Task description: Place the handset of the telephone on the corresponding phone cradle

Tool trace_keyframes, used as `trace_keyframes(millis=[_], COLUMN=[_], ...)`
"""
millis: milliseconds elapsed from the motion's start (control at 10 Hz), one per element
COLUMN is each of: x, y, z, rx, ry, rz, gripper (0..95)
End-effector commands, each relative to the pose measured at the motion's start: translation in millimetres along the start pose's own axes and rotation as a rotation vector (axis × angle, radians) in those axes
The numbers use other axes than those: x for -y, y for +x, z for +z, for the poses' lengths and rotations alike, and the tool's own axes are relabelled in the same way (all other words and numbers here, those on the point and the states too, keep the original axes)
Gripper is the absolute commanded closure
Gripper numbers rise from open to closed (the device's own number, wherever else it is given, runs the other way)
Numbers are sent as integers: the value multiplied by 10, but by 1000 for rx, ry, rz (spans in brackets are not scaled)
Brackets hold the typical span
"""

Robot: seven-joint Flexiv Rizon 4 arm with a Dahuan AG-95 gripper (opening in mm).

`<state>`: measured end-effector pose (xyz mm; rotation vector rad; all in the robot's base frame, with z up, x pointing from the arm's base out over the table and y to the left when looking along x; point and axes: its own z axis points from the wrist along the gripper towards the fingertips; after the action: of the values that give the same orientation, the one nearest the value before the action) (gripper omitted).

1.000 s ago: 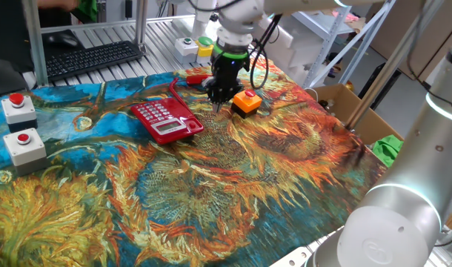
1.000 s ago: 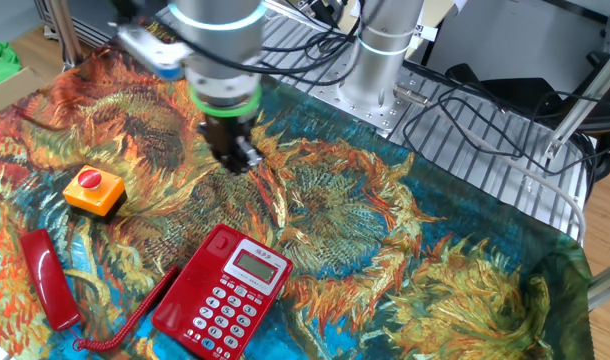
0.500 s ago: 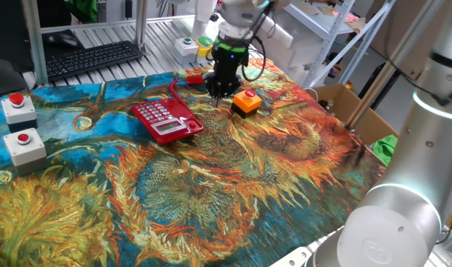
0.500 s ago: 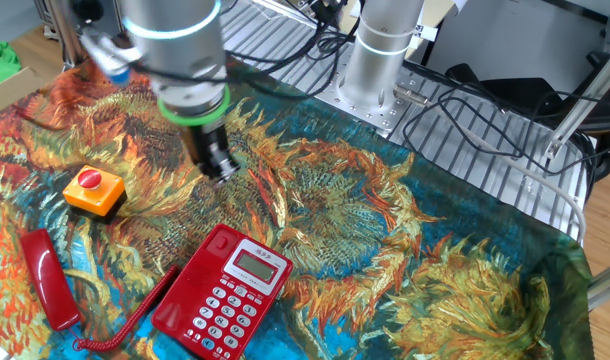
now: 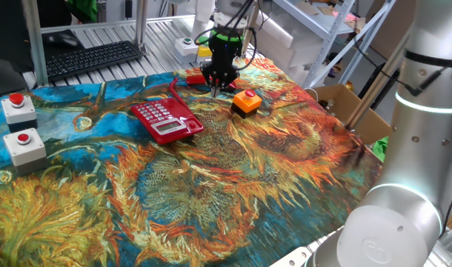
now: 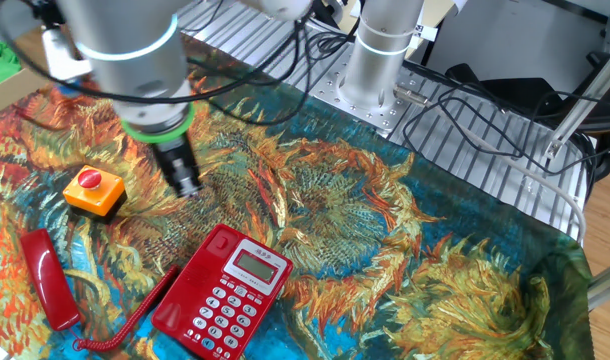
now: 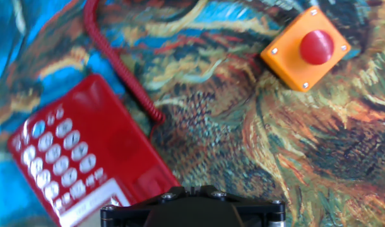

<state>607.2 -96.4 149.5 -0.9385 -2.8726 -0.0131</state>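
The red telephone (image 5: 165, 120) lies flat on the painted cloth, its cradle bare; it also shows in the other fixed view (image 6: 222, 293) and the hand view (image 7: 85, 157). The red handset (image 6: 47, 280) lies on the cloth left of the phone, joined to it by a thin red cord (image 7: 117, 63). In one fixed view the handset (image 5: 195, 78) is partly hidden behind the arm. My gripper (image 6: 189, 187) hangs above the cloth between the phone and the orange box, fingers together and empty; it also shows in one fixed view (image 5: 215, 88). The hand view shows only its black housing (image 7: 192, 211).
An orange box with a red button (image 6: 93, 190) sits close to the gripper, also in one fixed view (image 5: 246, 102) and the hand view (image 7: 305, 49). Two grey boxes with red buttons (image 5: 20, 126) stand at the left edge. A keyboard (image 5: 92, 58) lies behind the cloth.
The gripper has moved across the cloth, away from the middle and toward the side where the handset lies. The phone, handset and orange box have not moved.
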Motion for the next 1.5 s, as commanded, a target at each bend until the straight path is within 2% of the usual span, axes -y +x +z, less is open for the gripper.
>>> trace_keyframes(millis=[100,300,400,500,700,900,1300,1400,1500], x=[-15,-19,-24,-37,-26,23,55,55,55], y=[-215,-345,-353,-357,-363,-376,-382,-382,-382], z=[33,89,182,274,428,453,496,496,496], rx=[2,13,42,60,91,71,59,47,0], ry=[0,-8,-21,-33,-20,-33,-42,-49,-76], rz=[107,191,236,269,308,319,314,307,289], gripper=[950,950,950,950,950,950,950,950,950])
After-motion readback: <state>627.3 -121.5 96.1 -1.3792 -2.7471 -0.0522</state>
